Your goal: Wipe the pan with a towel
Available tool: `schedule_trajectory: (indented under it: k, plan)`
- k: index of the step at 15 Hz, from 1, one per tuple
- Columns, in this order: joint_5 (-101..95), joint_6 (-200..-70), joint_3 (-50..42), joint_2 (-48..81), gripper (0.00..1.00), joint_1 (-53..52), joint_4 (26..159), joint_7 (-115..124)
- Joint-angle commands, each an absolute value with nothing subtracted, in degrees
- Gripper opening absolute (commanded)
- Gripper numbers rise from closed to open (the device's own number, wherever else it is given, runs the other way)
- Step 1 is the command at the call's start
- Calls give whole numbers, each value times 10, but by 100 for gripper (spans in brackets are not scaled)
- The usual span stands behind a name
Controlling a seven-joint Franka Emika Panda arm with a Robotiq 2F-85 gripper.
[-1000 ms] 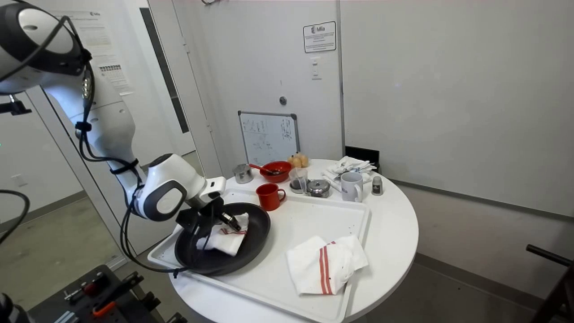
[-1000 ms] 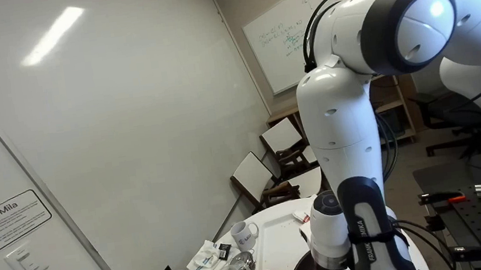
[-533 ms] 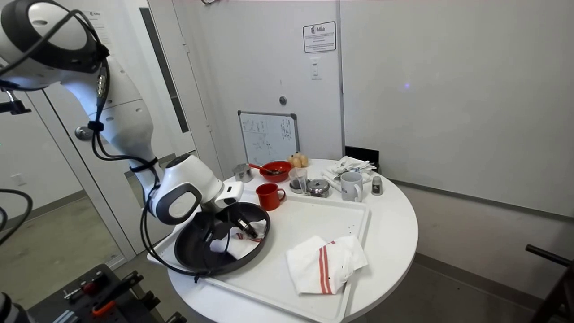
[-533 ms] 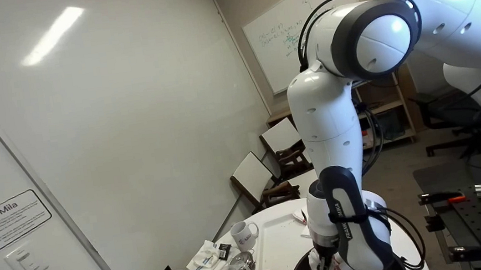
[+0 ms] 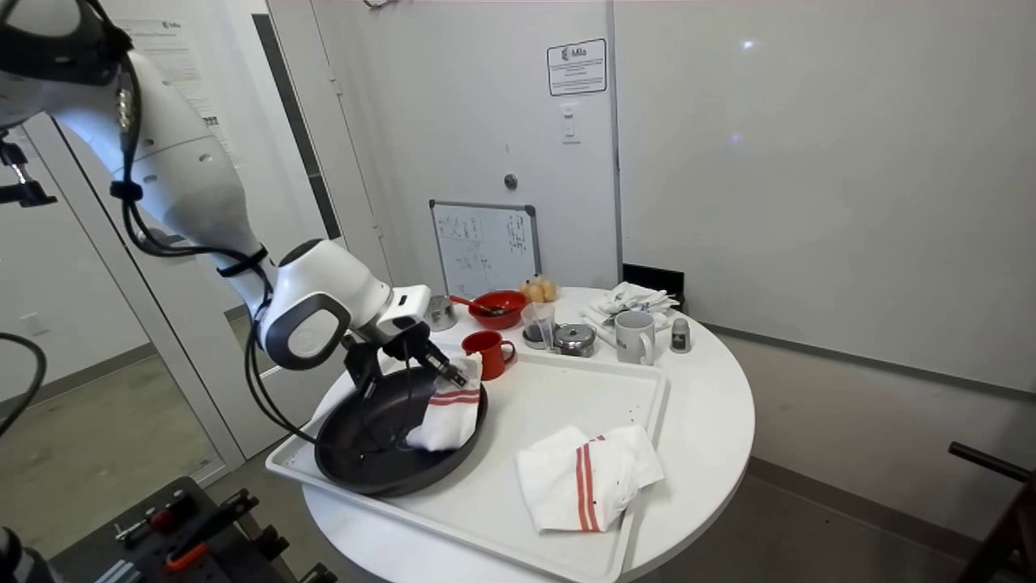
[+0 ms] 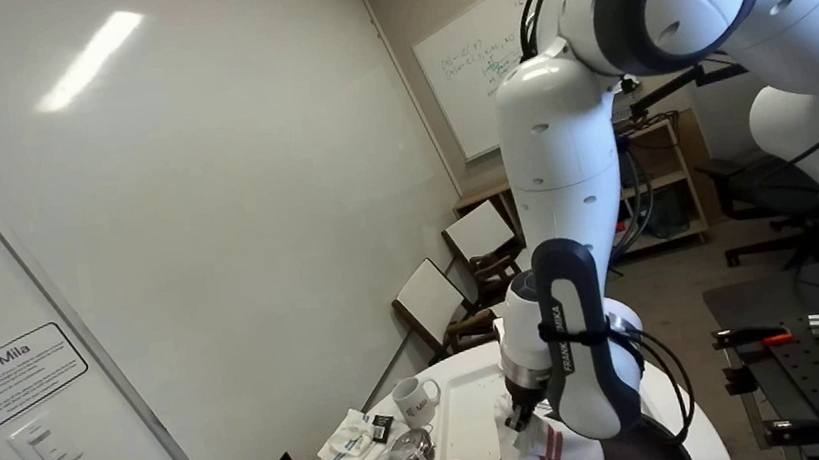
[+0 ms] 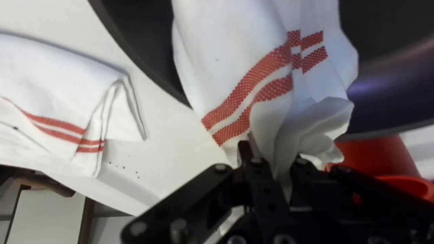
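In an exterior view the black pan (image 5: 376, 465) sat at the left of the tray (image 5: 558, 405), its own left half bare. Inside its right side drooped the small towel (image 5: 453, 425), upper end pinched in the gripper (image 5: 459, 378) near the far rim, close to the red mug (image 5: 486, 352). A larger towel (image 5: 591, 482) lay near right. The grasp was done and wiping looked under way; cleanliness could not be told; more strokes and a release presumably remained.

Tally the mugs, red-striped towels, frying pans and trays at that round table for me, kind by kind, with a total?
Mugs: 2 (red mug, pale mug)
Red-striped towels: 2 (gripped towel, loose towel)
Frying pan: 1
Tray: 1
Total: 6
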State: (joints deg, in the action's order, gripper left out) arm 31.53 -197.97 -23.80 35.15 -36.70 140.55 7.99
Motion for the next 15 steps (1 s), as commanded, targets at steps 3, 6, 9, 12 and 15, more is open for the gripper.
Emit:
schedule_trajectory:
  k: [3, 6, 9, 12, 15]
  plan:
    - [358, -1979, -411, 236, 3, -530, 1503, 120]
    - [364, -1979, -506, 195, 3, -591, 1541, 146]
    - [351, -1979, -584, 144, 3, -618, 1578, 163]
    - [322, -1978, -630, 84, 3, -595, 1613, 163]
    - [322, -1954, -590, 43, 3, -494, 1599, 127]
